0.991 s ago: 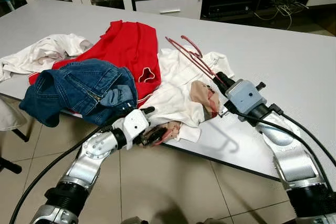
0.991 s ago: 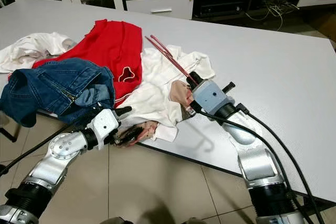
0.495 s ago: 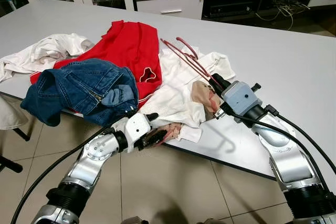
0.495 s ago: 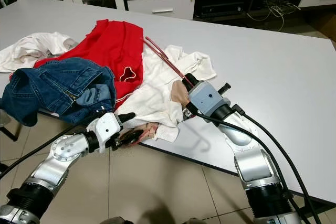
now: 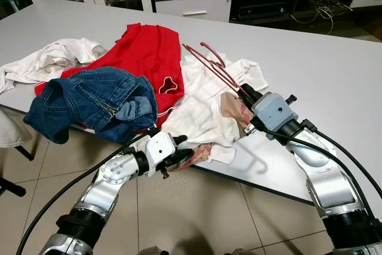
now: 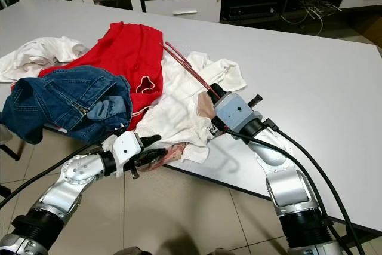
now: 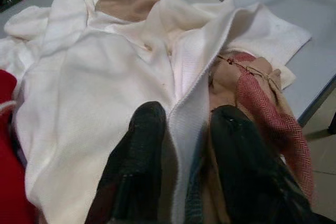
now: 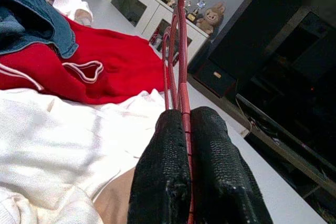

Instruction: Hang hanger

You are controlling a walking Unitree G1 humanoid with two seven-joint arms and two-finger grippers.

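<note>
A red wire hanger [image 5: 210, 64] slants up over a white shirt [image 5: 203, 111] in the middle of the grey table [image 5: 322, 70]. My right gripper [image 5: 245, 94] is shut on the hanger's lower end, just above the shirt's beige collar; the right wrist view has the hanger [image 8: 181, 35] running out between its black fingers [image 8: 168, 171]. My left gripper [image 5: 179, 156] is at the table's front edge, open around the shirt's hem. In the left wrist view the white hem [image 7: 184, 108] lies loose between the two open fingers [image 7: 149, 129], with a red-patterned trim beside it.
A red garment [image 5: 146, 52] lies left of the shirt, blue jeans [image 5: 95, 103] hang over the front edge, and another white garment [image 5: 48, 58] is at far left. White cabinets [image 5: 191, 4] and a dark shelf stand behind. Tiled floor [image 5: 197, 207] lies below.
My left gripper has slid right along the table's front edge with the shirt hem. The right gripper and hanger shifted slightly left a second ago and have since held still.
</note>
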